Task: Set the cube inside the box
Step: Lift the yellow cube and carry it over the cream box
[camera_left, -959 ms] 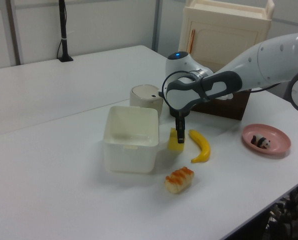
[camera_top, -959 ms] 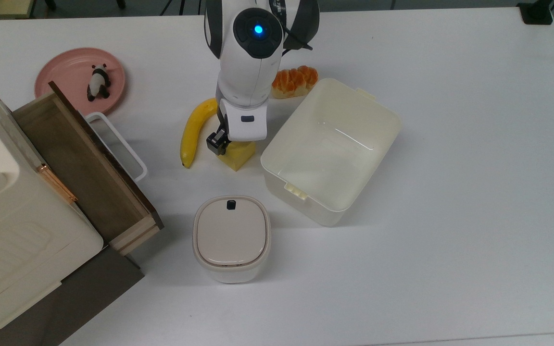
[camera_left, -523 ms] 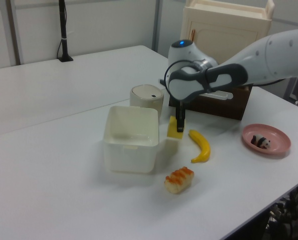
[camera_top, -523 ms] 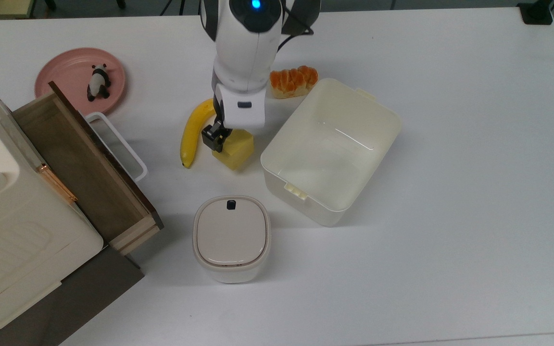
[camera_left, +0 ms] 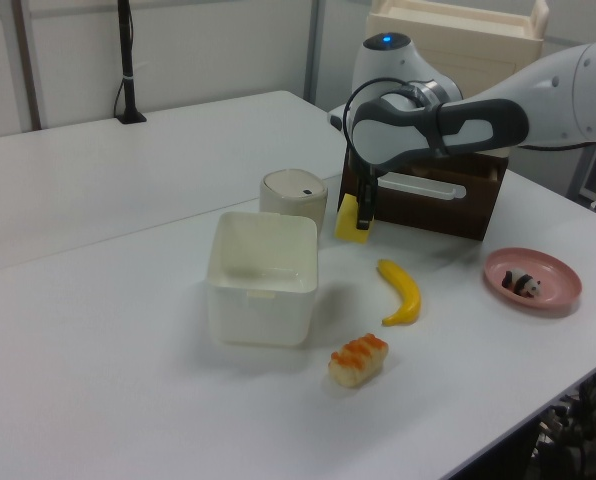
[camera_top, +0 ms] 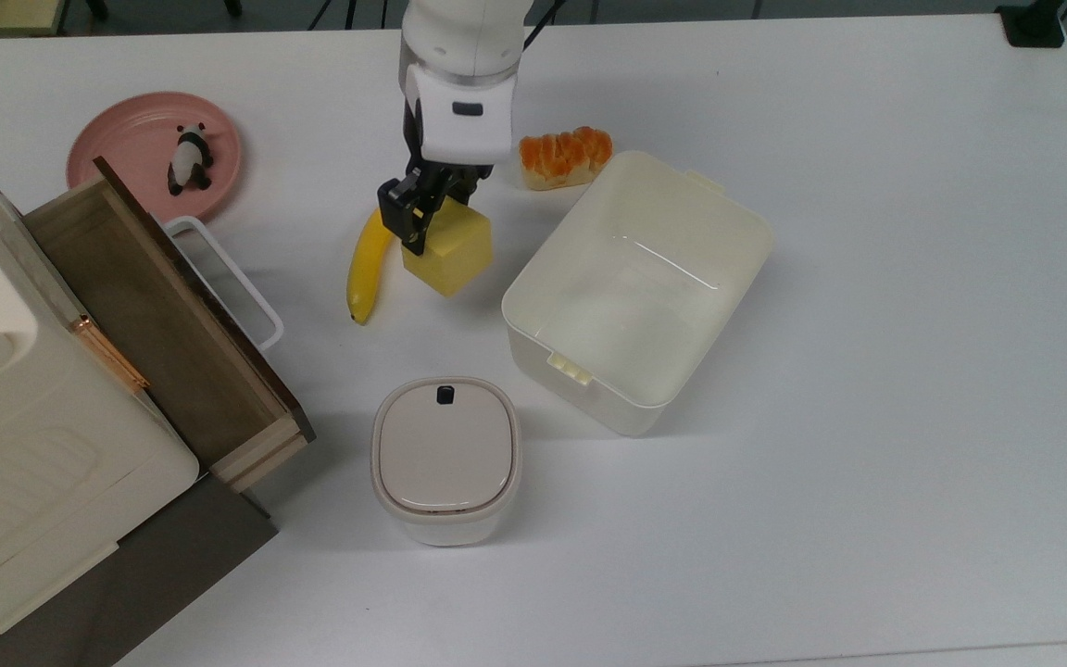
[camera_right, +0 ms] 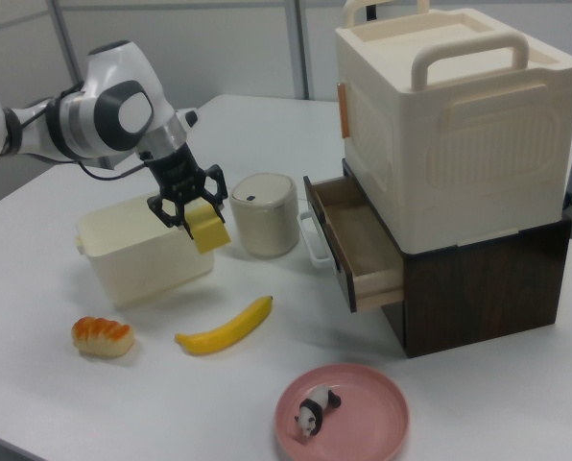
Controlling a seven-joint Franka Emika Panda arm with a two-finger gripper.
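Clamped on the cube (camera_top: 448, 248), my jaws hold it off the table (camera_top: 867, 371), with one black finger pressed to its upper left edge in the top view. My gripper (camera_top: 424, 208) points downward from the white wrist. In the right view the cube (camera_right: 209, 229) hangs tilted under my gripper (camera_right: 183, 207), clear of the tabletop, in front of the box (camera_right: 137, 252) and beside the lidded bin (camera_right: 264, 215). In the left view the cube (camera_left: 351, 219) shows in the air between the lidded bin (camera_left: 292, 196) and the wooden drawer (camera_left: 428, 200), with my gripper (camera_left: 365, 205) on it.

The box (camera_top: 635, 292) sits on the table to the top view's right of the cube, apart from it, its inside bare. In the left view the box (camera_left: 261, 278) stands lower and to the left view's left of the cube.

A banana (camera_top: 369, 259) lies on the table just to the top view's left of the cube, partly under my fingers. A piece of orange-topped bread (camera_top: 564, 156) lies near the box's far corner. The lidded bin (camera_top: 445, 459) stands nearer the top view's bottom edge. A pink plate (camera_top: 126, 139) with a panda figure (camera_top: 189, 157) on it rests at the top view's upper left, by the open wooden drawer (camera_top: 163, 324) of the cabinet.
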